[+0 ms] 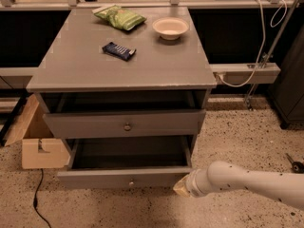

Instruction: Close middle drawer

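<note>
The middle drawer [124, 178] is a grey drawer with a small pale knob, pulled partly out of the grey cabinet [118, 70]. Its dark inside looks empty. My gripper [183, 187] is low at the right, its pale tip against the right end of the drawer's front. The white arm [247, 182] runs off to the lower right. Above it, the top drawer [124, 123], with a darker knob, stands slightly open. The lowest drawer is out of view.
On the cabinet top lie a green snack bag [119, 17], a white bowl [170, 27] and a dark blue bar [118, 51]. A cardboard box [35, 141] stands on the floor at the left. A black cable [37, 205] trails beside it.
</note>
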Controlling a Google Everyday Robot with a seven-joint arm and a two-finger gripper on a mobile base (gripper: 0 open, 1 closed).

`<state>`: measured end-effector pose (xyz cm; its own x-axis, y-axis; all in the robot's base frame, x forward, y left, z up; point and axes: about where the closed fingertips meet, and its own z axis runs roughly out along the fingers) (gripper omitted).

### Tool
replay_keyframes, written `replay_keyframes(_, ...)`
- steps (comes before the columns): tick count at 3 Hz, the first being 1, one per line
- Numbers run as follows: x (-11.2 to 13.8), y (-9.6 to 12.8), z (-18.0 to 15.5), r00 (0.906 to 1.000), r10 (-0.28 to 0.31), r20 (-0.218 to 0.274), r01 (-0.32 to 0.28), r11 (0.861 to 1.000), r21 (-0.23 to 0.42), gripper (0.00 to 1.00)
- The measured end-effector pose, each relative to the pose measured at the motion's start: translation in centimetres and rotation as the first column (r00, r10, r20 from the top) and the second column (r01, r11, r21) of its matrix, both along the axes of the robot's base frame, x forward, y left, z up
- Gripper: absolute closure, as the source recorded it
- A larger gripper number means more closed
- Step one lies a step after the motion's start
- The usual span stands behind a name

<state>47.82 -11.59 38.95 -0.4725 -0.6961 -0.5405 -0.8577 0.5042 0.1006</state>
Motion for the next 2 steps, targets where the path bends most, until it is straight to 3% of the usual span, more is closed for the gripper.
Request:
replay_keyframes(1, 2.8, 1.67, 0.27, 0.9844, 0.127, 0.122, -0.132, 0.991, 0.036, 1.0)
replay_keyframes(2, 3.56, 1.94, 0.38, 0.9749, 0.156, 0.159, -0.164, 0.986, 0.042, 1.0)
